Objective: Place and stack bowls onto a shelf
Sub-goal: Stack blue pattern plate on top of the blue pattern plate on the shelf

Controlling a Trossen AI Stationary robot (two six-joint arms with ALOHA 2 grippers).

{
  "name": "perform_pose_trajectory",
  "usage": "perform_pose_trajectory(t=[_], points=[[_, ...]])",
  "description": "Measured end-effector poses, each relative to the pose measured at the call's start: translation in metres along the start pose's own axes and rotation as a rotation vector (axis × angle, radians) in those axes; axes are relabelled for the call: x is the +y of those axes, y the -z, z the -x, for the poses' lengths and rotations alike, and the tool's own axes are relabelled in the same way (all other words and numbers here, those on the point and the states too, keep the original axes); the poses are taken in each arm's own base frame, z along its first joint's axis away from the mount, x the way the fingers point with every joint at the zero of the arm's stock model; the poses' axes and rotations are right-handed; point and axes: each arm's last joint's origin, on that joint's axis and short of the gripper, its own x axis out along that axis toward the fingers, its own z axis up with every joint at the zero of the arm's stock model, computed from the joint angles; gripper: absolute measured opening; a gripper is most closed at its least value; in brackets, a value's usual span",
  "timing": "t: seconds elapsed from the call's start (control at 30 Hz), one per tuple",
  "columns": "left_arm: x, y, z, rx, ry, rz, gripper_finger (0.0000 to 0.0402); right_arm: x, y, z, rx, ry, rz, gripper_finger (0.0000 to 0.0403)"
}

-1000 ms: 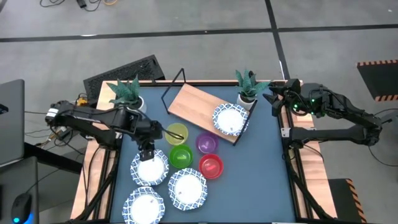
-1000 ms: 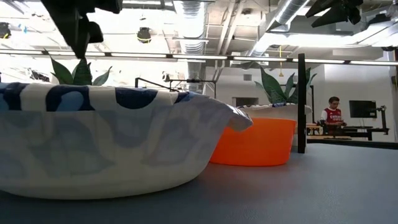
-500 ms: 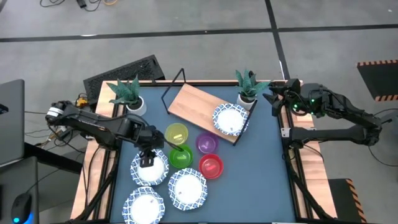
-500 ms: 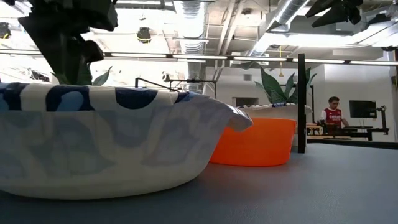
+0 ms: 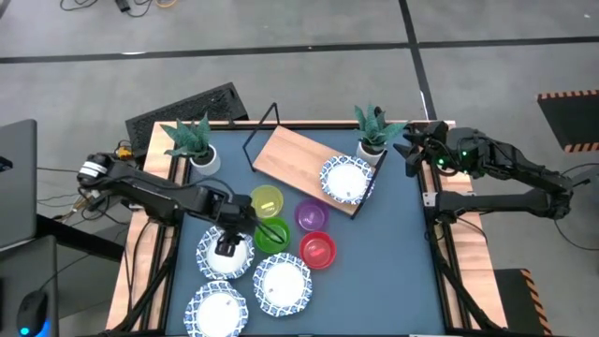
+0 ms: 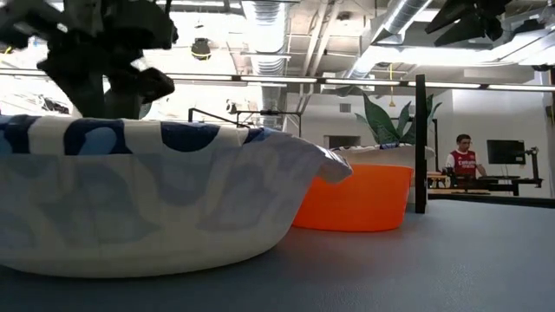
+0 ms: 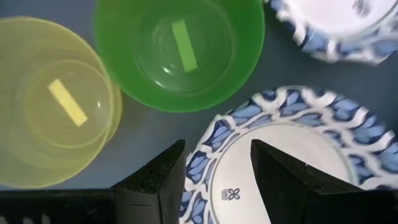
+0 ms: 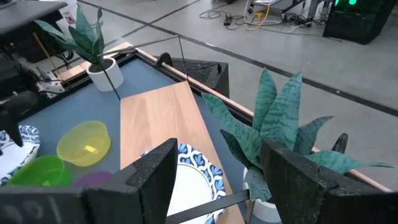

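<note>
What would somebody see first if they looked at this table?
Probably the four bright plastic bowls in the middle of the blue table: yellow, green, purple and red. Just left of them the left claw hangs open over a blue-rimmed white dish. Another such dish sits on the wooden shelf at the back.
</note>
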Motion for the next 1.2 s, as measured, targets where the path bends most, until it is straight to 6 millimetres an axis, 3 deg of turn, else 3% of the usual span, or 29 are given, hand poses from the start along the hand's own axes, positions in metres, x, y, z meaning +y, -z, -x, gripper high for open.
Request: perform_pose_trajectory(t=[0.27,0.5,0.63,0.9,1.2], points=[[0.001,-0.001,-0.034,0.129,0.0,-0.102,0.0165,0.0,0.0,0.0,0.0,0.0,-0.001,0.0256],[0.0,0.001,-0.051,0.19,0.045,-0.133,0.0159,0.0,0.0,0.0,-0.001,-0.001,-0.003,0.0256],[0.0,0.002,-0.052,0.206,0.054,-0.146,0.0124,0.0,0.0,0.0,-0.001,-0.001,-0.003,0.0256],[0.005,0.005,-0.05,0.237,0.018,-0.148,0.0013,0.0,0.0,0.0,-0.001,0.001,-0.002,0.0256],[0.008,0.015,-0.043,0.333,0.001,-0.066,0.0001,0.0,0.0,0.0,-0.003,0.003,-0.002,0.0256]])
